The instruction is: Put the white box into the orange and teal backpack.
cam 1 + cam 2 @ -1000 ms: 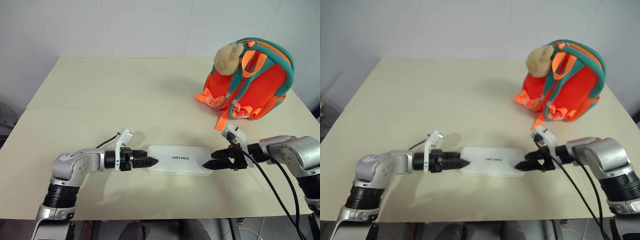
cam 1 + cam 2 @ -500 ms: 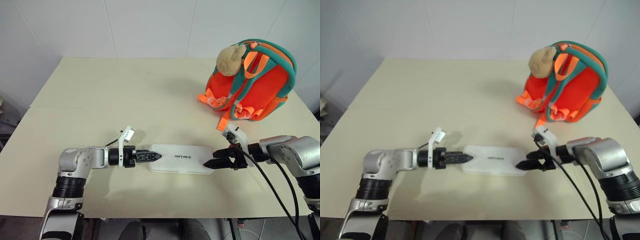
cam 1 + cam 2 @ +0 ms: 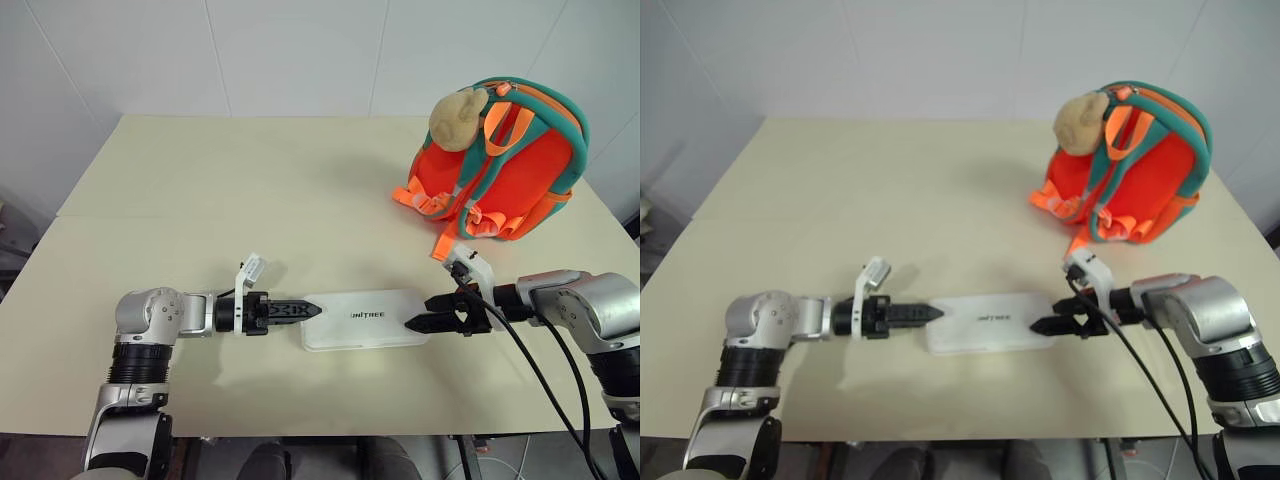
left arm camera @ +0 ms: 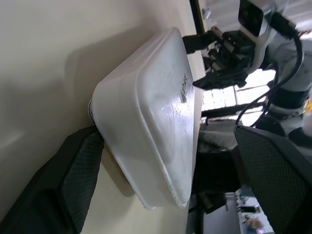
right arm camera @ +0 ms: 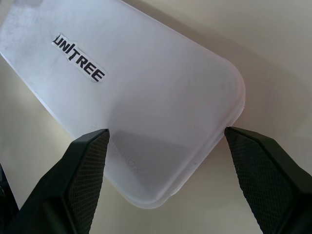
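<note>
Lifting stage: the white box (image 3: 365, 319) is bracketed at both short ends, near the front edge of the table (image 3: 200, 190); no lift is judged to have begun, since the box is seen lying on the surface.
Left gripper (image 3: 300, 311): rolled about its own axis since a second ago, so that the two black fingers are now seen stacked edge-on; the fingers are spread wide, one fingertip (image 4: 80, 170) set against the near end of the box, the other standing apart from it.
Right gripper (image 3: 420, 323): unchanged in place; its fingers are spread wide, one to each side of the box's end, and nothing is yet pinched.
Box position: it is turned slightly on the table compared with a second ago, the left end now a little nearer the front edge; this is judged to be a nudge from the left fingers.
Meaning for the task: the box is squared up for a two-handed pick-up; the closing, the lift and the carry are all judged to remain.
The orange and teal backpack (image 3: 520, 160): it stands upright at the far right of the table, well apart from the box, with straps and a tan plush toy (image 3: 457, 118) facing the robot; whether its top is open cannot be told.
Surface: a pale cream tabletop, matte, with a faint seam running across it.
Room: white panelled walls (image 3: 300, 50) are seen behind the table.
</note>
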